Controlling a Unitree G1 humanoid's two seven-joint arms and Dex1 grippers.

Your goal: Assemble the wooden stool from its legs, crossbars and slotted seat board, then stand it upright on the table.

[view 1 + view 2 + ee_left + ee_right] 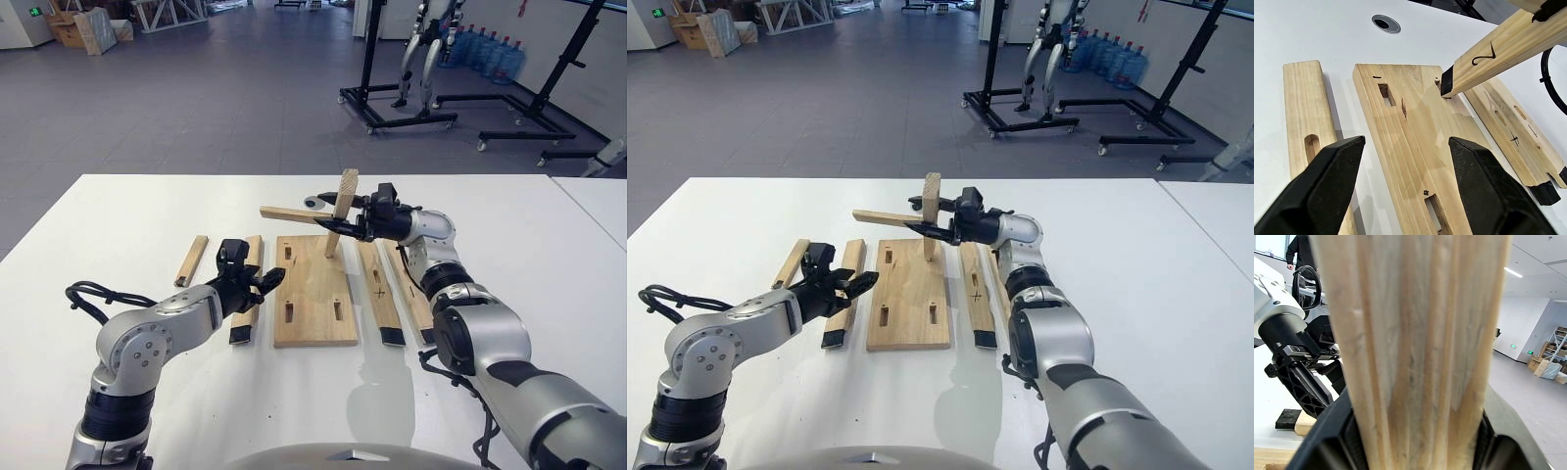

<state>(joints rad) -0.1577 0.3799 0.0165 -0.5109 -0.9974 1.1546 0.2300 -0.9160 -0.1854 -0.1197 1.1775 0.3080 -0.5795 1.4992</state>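
Observation:
The slotted seat board (315,294) lies flat mid-table. My right gripper (347,223) is shut on a wooden leg (342,201) that stands tilted, its black-tipped lower end (1447,84) at the board's far right slot. A crossbar (286,213) sticks out sideways from that leg. My left gripper (263,281) hangs open over the board's left edge, with both fingers (1322,191) spread and nothing between them. Under it lies a slotted leg (247,294). The held leg (1415,347) runs across the right wrist view.
Two more legs (378,292) lie side by side right of the board, under my right forearm. A short crossbar (191,259) rests further left. A cable hole (1385,23) is in the white table beyond the board. Racks stand on the floor behind.

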